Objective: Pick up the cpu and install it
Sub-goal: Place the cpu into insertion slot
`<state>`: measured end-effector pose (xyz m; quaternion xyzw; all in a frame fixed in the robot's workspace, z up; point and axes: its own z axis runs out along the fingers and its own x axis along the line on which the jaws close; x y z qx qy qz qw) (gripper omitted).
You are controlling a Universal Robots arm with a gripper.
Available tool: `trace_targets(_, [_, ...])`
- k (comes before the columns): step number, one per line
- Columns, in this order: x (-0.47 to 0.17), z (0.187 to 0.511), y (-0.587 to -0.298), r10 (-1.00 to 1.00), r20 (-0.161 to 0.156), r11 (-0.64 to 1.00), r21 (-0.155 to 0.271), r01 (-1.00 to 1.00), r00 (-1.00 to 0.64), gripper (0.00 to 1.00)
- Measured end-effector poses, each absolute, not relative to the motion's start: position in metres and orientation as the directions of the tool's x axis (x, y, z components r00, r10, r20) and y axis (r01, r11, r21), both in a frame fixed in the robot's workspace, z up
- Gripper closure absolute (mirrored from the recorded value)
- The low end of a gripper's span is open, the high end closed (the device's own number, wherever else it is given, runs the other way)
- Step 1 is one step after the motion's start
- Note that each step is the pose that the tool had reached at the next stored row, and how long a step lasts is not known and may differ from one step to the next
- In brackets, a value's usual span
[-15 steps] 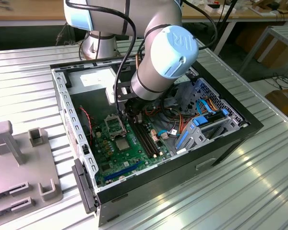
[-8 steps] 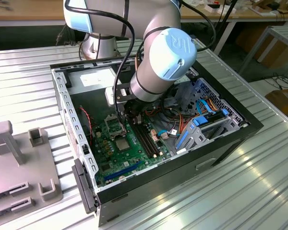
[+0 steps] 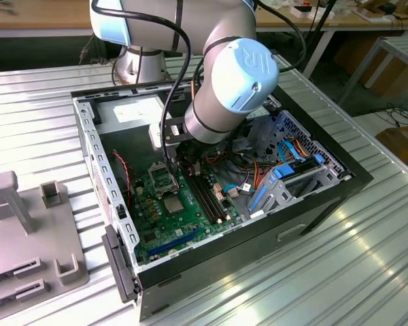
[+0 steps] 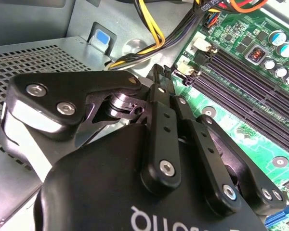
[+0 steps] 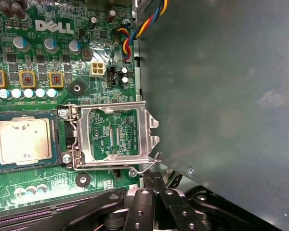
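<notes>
The cpu (image 5: 25, 141) lies flat in its socket (image 5: 58, 139) on the green board (image 5: 38, 62), dull silver top facing up with a few dark specks on it. In the exterior view the cpu (image 3: 171, 203) is a small pale square near the middle of the board (image 3: 156, 231), inside an open computer case (image 3: 258, 234).

Just beside the cpu, the socket's metal frame (image 5: 151, 132) lies swung open and flat, showing green board through its window. A thin wire lever (image 5: 145, 167) runs along that frame and ends in a bent hook.

My claw (image 5: 154, 177) hangs low over the board right at that hook. Its two black fingers are pressed together with no gap I can see and nothing visible between them; I cannot tell whether the tips touch the wire. In the second wrist view my claw (image 4: 160, 77) points down beside the long dark memory slots (image 4: 241, 82), with yellow and black cables (image 4: 149, 33) beyond it.

A plain grey metal wall (image 5: 221, 96) stands on the frame's far side from the cpu. In the exterior view my arm (image 3: 224, 81) bends down into the case, which sits on a ribbed metal table (image 3: 41, 109). A grey plastic holder (image 3: 27, 224) sits on the table at the exterior view's left.
</notes>
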<state>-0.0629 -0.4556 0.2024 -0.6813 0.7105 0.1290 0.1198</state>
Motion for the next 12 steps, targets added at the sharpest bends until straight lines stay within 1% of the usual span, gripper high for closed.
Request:
trace_targets(4, [-0.0632, 0.2024, -0.4556, -0.941, -0.336, 0.039, 0.020, -0.999, -0.043, 0.89])
trace_targets(12, [-0.0654, 0.2024, -0.4556, -0.941, -0.336, 0.039, 0.020, -0.999, -0.043, 0.89])
